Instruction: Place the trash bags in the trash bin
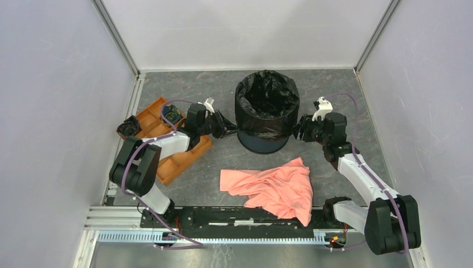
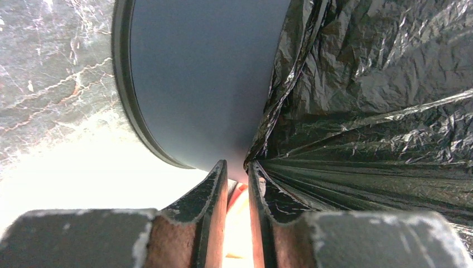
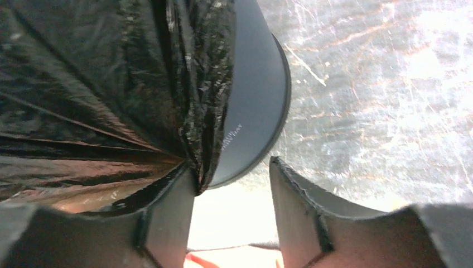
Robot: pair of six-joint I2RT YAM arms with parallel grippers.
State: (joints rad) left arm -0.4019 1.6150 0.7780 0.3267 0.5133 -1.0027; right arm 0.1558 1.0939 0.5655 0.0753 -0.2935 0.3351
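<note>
The navy trash bin [image 1: 262, 144] stands at mid-table, lined with a wrinkled black trash bag [image 1: 266, 100] folded over its rim. My left gripper [image 1: 220, 127] is at the bin's left side, its jaws nearly together on a stretched corner of the bag. In the left wrist view the gripper [image 2: 237, 164] shows only a narrow slit, with film [image 2: 379, 111] fanning from the tip beside the bin wall [image 2: 195, 84]. My right gripper [image 1: 298, 129] is at the bin's right side. In the right wrist view it [image 3: 233, 164] is open, film [image 3: 100, 84] lying on its left finger, beside the bin [image 3: 251, 100].
A salmon-pink cloth [image 1: 273, 187] lies crumpled in front of the bin, near the arm bases. An orange compartmented tray [image 1: 184, 159] sits at the left under the left arm, with a dark roll [image 1: 172, 115] in it and a black bundle [image 1: 129, 127] at its far-left end.
</note>
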